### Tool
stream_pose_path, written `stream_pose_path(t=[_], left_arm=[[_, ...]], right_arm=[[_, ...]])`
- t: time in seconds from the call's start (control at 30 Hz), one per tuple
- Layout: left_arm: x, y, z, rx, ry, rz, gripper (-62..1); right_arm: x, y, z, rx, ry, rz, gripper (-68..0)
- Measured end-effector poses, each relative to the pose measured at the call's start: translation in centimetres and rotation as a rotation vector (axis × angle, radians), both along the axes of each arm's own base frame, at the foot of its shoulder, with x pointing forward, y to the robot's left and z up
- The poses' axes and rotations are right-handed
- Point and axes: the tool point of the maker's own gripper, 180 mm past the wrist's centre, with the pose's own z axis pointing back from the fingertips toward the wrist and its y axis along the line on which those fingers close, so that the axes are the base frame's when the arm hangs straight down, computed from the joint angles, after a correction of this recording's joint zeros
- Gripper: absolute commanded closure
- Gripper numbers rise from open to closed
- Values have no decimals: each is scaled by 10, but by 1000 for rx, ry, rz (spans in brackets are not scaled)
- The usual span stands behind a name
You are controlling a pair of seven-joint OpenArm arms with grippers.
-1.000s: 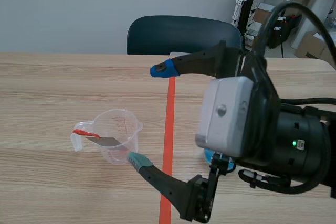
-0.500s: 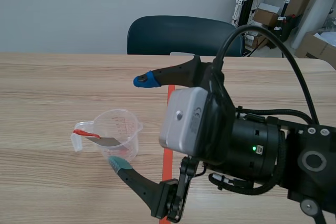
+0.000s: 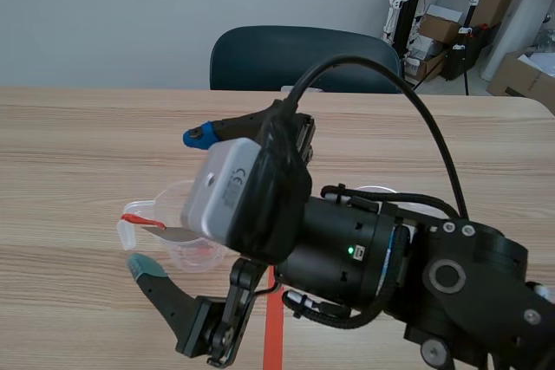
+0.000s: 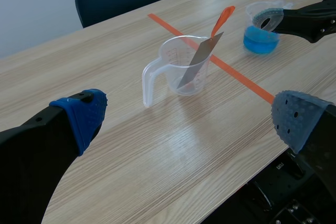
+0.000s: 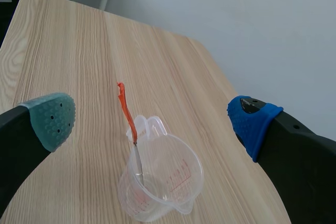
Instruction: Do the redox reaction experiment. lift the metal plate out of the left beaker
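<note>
**Metal plate** point(image 5: 137, 163): thin grey strip with an orange-red tag point(image 5: 124, 109) at its upper end. It stands tilted inside the left beaker point(image 5: 167, 184), foot on the beaker's floor and upper part leaning on the rim at the handle side. It lies ahead of and below the right claw point(image 5: 152, 120), roughly midway between its two fingers, and nothing touches it. The tag stands well above the rim. This is probably the intended place to grip, since fingers closing there need not enter the beaker.

**Left beaker**: clear plastic, graduated and upright, with no liquid to be made out in it. It sits under the right claw's spread fingers.

**Right claw**: fingers wide apart, holding nothing. It looks lined up to close on the tag, but the plate is not yet lifted.

**Left claw** point(image 4: 189, 116): fingers also spread and empty, with the left beaker ahead of it, apart. It appears to be standing by.

**Second beaker** point(image 4: 260, 38): holds blue liquid. It is farther ahead of the left claw, beyond the tape line point(image 4: 239, 77).

**Tabletop** point(image 4: 131, 145): pale wood, carrying both beakers.
</note>
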Motion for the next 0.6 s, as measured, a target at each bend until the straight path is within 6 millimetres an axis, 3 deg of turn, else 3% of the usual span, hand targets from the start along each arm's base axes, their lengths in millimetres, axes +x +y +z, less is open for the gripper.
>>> stream_pose_path(t=[0.2, 0.4, 0.6], left_arm=[[1, 1, 1, 14, -15, 6, -623], [2, 2, 1, 16, -19, 11, -623], [2, 2, 1, 16, -19, 11, -623]], right_arm=[[-4, 15, -3, 8, 28, 7, -606], [-4, 21, -31, -59, 68, 19, -601], [-3, 20, -31, -59, 66, 19, -491]])
